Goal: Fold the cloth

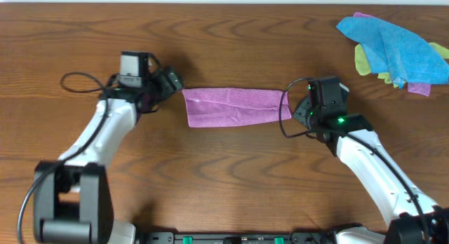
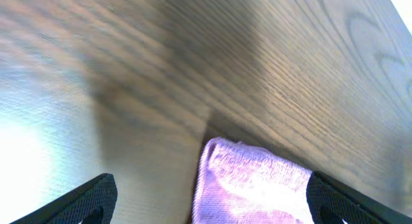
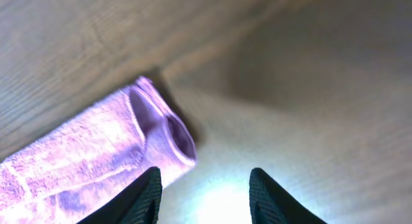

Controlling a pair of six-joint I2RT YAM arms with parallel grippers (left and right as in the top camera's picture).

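At each end of the cloth (image 1: pixel 235 106), the jaws gape wide, empty

The cloth (image 1: pixel 235 107) is lying on the table (image 1: pixel 231 181) between the left gripper (image 1: pixel 177 83) and the right gripper (image 1: pixel 293 105), one at each end. A heap of rags (image 1: pixel 396 51) is sitting far right, well apart.

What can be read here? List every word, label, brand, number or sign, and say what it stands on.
None: no text can be read in any view. The cloth is plain, the wooden table shows only grain, and the heap of cloths at the far corner shows no tag. A green light glows on the right arm, but it is no sign.
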